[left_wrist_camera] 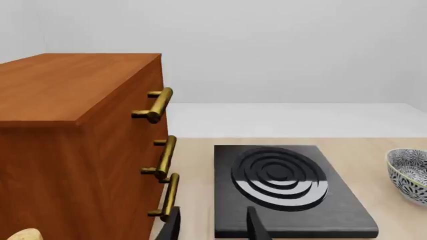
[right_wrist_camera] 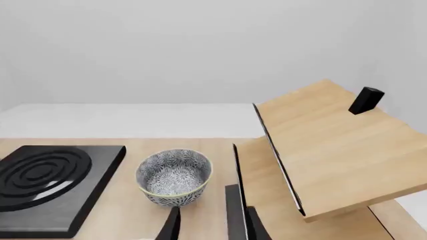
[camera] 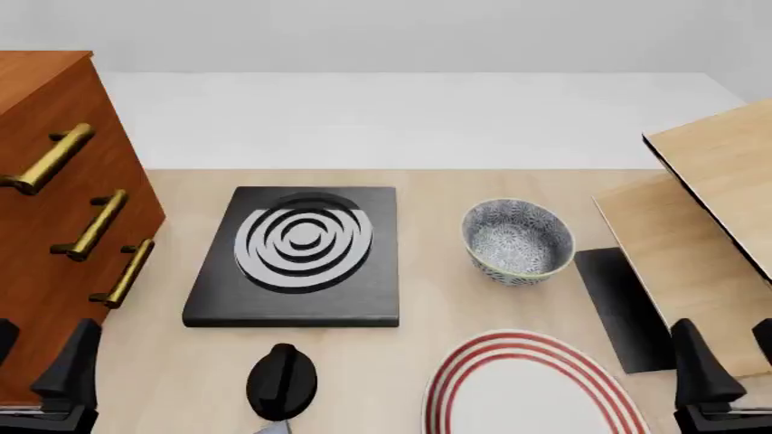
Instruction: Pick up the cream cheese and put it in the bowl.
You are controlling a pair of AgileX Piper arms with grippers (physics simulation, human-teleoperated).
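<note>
Both tools are parted and hold nothing. The left tool (left_wrist_camera: 212, 227) shows 2 dark fingertips with a clear gap between them, hanging near the cabinet (camera: 49, 226) and touching nothing. The right tool (right_wrist_camera: 212, 225) is likewise open, its fingers apart above the pale wood surface (camera: 422, 203), short of the bowl (camera: 518, 240).

The bowl is round and deep, glazed in a dense blue-grey and white speckle with a pale rim; it stands upright just right of the hob (camera: 298, 256) — a flat black slab with raised concentric rings. The cabinet is reddish wood with 3 brass bar handles. A white plate (camera: 531, 389) with red rings lies near the front edge, beside a black knob (camera: 281, 380). Tilted light-wood boards (camera: 711, 217) stand at the right.

The cream cheese is partly visible at the bottom edge of the front view, just in front of the black knob.
</note>
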